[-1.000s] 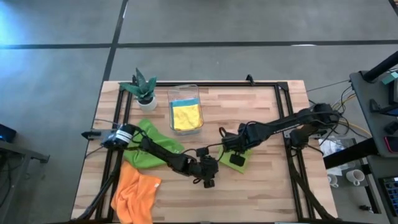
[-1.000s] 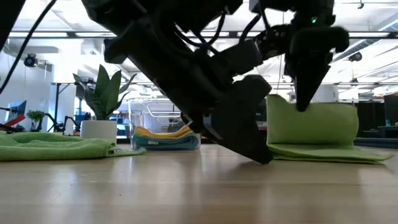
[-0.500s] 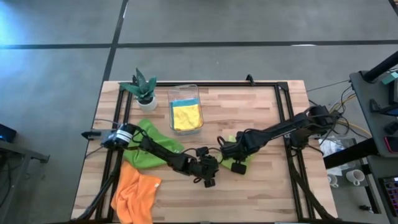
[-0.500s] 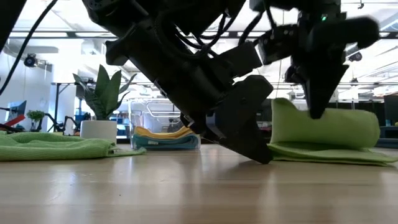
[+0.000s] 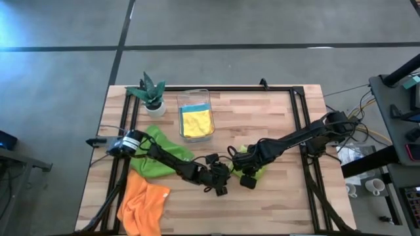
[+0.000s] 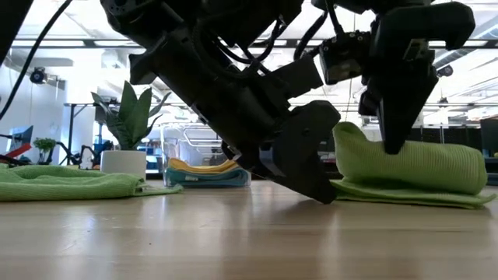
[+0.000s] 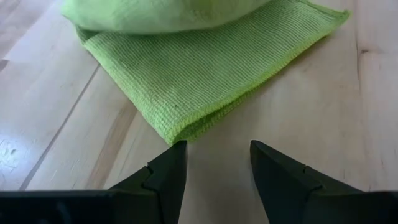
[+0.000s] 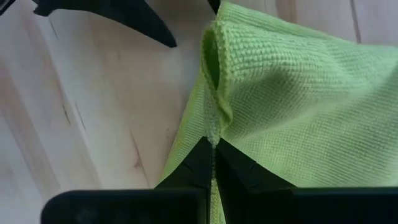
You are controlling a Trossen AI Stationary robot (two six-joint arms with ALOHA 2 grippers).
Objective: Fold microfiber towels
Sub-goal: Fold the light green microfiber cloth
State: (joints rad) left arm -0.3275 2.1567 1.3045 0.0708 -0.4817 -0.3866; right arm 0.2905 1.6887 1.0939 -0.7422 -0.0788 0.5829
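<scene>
The lime green towel point(image 5: 252, 165) is found mid-table, towards the robot's right of centre, partly folded: a flat lower layer on the wood w/ an upper flap raised over it. An edge of that flap is pinched by the right gripper point(image 8: 213, 155), jaws clamped tight on the cloth. The left gripper point(image 7: 214, 163) is held low just beside the towel's folded corner, fingers apart, nothing between them.

Handling (judged): cloth is v. light, soft, limp, no stiffness, so it will sag and drape from whatever point is held. The weave looks grippy, not slippery; nothing fragile. It is best taken at an edge or corner, both layers pinched together, w/ the lower layer pinned at the crease so the whole thing isn't dragged along.

Elsewhere: darker green towel point(image 5: 157, 157) and orange towel point(image 5: 143, 204) lie unfolded at the table's left; yellow towel point(image 5: 195, 122) over a blue towel point(image 5: 193, 108) sits folded in the clear bin point(image 5: 178, 113), near the potted plant point(image 5: 151, 93)
</scene>
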